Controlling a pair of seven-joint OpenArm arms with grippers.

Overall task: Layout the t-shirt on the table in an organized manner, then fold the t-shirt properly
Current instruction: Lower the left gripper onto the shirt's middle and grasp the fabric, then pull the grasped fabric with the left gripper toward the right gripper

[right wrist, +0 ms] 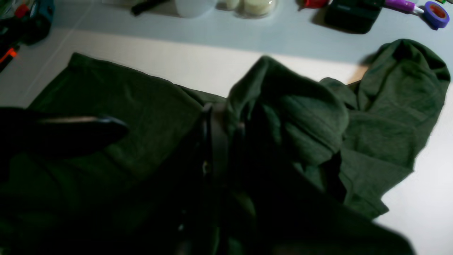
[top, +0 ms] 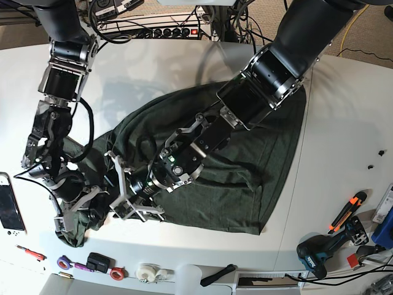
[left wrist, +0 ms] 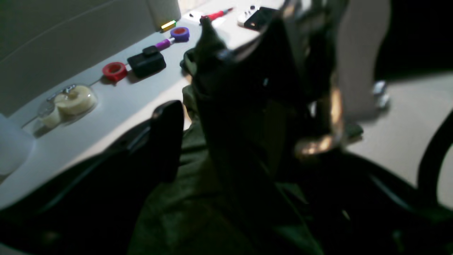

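The t-shirt (top: 245, 160) lies across the centre of the tabletop (top: 344, 123), bunched toward seven o'clock in the base view. It looks light, limp and wrinkle-prone — best taken by a hem or sleeve edge, pinched thinly. The left gripper (top: 126, 196) stands spread wide over the crumpled edge, its fingers touching or just above the cloth, holding nothing. The right gripper (top: 77, 215), at eight o'clock, is clenched with a bunched sleeve-like fold around it — apparently pinching the fabric.
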